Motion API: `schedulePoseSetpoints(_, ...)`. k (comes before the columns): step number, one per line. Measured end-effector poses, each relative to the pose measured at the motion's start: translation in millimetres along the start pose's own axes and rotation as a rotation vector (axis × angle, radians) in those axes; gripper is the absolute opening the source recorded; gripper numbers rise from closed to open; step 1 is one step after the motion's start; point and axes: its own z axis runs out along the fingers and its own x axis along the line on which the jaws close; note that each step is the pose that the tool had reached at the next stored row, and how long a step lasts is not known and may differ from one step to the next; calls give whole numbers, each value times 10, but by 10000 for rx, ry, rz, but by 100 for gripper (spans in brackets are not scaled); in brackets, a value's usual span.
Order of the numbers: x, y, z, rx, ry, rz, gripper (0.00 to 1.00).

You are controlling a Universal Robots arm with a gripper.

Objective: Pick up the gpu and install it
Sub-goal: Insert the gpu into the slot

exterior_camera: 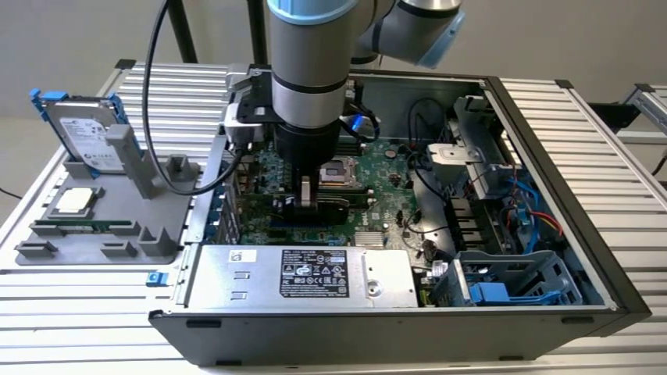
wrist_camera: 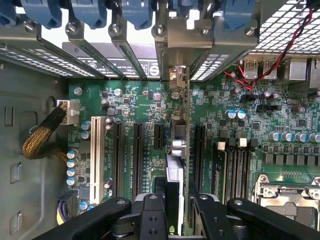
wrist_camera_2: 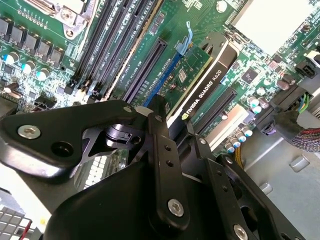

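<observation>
Now, in the exterior view, the arm reached down into the open computer case point(exterior_camera: 568, 195), which lay on the slatted surface point(exterior_camera: 83, 328). The gripper point(exterior_camera: 306, 194) was low over the green motherboard point(exterior_camera: 391, 176), near the middle of the case. The gpu point(exterior_camera: 331, 206) showed as a dark strip under it, standing on its thin edge. Its long side ran from nine o'clock to three o'clock. At nine o'clock from the case, a gray holder point(exterior_camera: 115, 223) sat with a hard drive point(exterior_camera: 83, 133) standing in it. At six o'clock from the gripper lay the silver power box point(exterior_camera: 302, 273).

In the second wrist view, the gripper point(wrist_camera_2: 182, 135) had its black fingers point(wrist_camera_2: 161, 150) closed on the gpu point(wrist_camera_2: 202, 92), one finger on each flat face. The card's lower edge was down at the long slots. I could not tell if it was pushed all the way in.

In the first wrist view, the gpu point(wrist_camera: 178, 150) was seen from its thin edge, between the fingers point(wrist_camera: 202, 210) of the gripper point(wrist_camera: 176, 207). Its silver end bracket point(wrist_camera: 180, 80) pointed at the back wall of the case, by the row of slot covers point(wrist_camera: 95, 55).

Things could go wrong from here. If the card were a bit off from its slot, a push down could bend the card or hurt the slot. The bracket could also catch on the back wall and tip the card. A loose hold would let the card lean over.
</observation>
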Motion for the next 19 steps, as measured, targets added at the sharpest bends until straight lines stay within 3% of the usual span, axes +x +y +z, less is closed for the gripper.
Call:
schedulePoseSetpoints(11,0,1,24,2,-1,-3,0)
schedulePoseSetpoints(17,2,8,-154,-23,-10,1,0)
schedulePoseSetpoints(19,3,7,-185,-25,-8,0,0)
